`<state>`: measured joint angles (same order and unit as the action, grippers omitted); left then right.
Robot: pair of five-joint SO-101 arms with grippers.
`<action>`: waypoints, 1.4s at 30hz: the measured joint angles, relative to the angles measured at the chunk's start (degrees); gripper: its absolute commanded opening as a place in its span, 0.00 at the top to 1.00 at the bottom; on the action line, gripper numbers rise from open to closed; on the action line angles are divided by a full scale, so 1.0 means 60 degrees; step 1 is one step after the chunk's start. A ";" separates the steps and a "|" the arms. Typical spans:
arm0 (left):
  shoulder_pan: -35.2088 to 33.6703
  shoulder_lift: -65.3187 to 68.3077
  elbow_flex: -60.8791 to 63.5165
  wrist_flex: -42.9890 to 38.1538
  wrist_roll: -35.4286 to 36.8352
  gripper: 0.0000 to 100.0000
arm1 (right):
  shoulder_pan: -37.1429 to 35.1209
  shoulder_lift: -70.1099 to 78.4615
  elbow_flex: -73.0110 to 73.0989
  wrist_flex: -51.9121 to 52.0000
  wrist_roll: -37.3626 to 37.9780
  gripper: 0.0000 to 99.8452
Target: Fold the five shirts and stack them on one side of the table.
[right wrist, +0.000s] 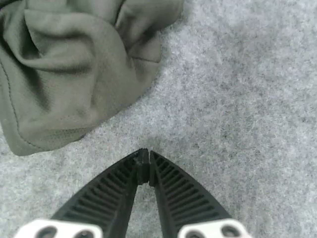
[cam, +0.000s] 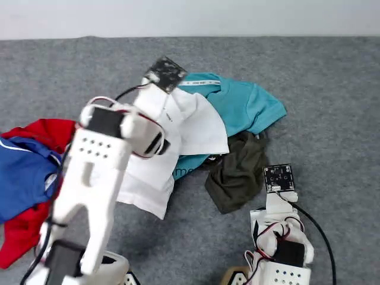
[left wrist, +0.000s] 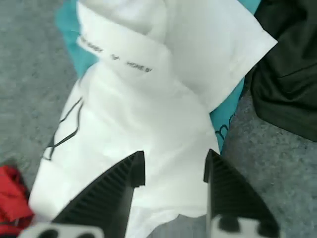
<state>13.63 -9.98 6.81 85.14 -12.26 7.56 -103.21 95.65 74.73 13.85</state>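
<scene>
My left end effector [left wrist: 174,161] hangs over the white shirt [left wrist: 148,124], jaws spread apart and holding nothing. The white shirt lies crumpled at mid-counter, overlapping the teal shirt [cam: 249,104]. The olive shirt [cam: 240,169] sits bunched just beside them, touching the teal shirt. My right end effector [right wrist: 143,163] is clenched tip to tip on nothing, over the bare grey counter [right wrist: 247,99] near the olive shirt's edge. At the left side of the high view, the blue shirt [cam: 24,172] lies heaped on the red shirt [cam: 18,243]. All five lie unfolded.
</scene>
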 measured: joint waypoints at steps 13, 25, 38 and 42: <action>0.0835 0.2491 -0.0190 -0.0747 0.0059 0.80 | 0.0000 0.0000 0.0000 0.0000 0.0000 0.99; 0.0689 0.4630 -0.0205 -0.1802 0.0059 0.92 | 0.0000 0.0000 0.0000 0.0000 0.0000 0.99; -0.0015 0.3868 -0.0205 -0.1846 0.0044 1.00 | 0.0000 0.0000 0.0000 0.0000 0.0000 0.99; -0.1172 0.2227 -0.0205 -0.1626 0.0044 1.00 | 0.0000 0.0000 0.0000 0.0000 0.0000 0.99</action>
<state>6.59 3.38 5.58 75.38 -12.00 7.56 -103.21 95.65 74.73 13.85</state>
